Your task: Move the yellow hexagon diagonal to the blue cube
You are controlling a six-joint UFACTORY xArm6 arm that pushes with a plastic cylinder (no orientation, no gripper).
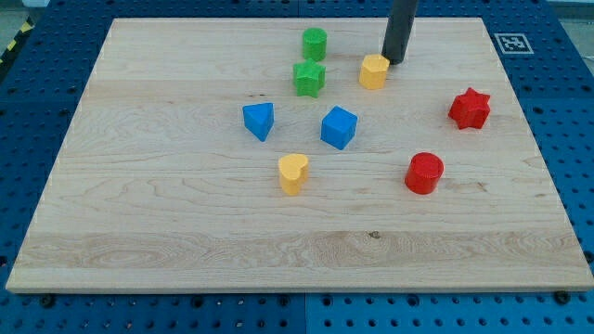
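My tip (396, 61) rests on the wooden board (167, 223) at the far side, just right of the yellow hexagon (374, 71) and apparently touching its far right edge; the arm carries no pincer, only the dark rod, so there is nothing to stand apart or together. The yellow hexagon lies far and right of the blue cube (339, 127), near it but not touching; a green star-like block (309, 78) sits left of the hexagon, with a green cylinder (315, 43) just beyond it; a blue triangular block (259, 120) lies left of the cube; a yellow heart-shaped block (293, 173) sits nearer; a red star (470, 109) and a red cylinder (424, 173) stand at the right.
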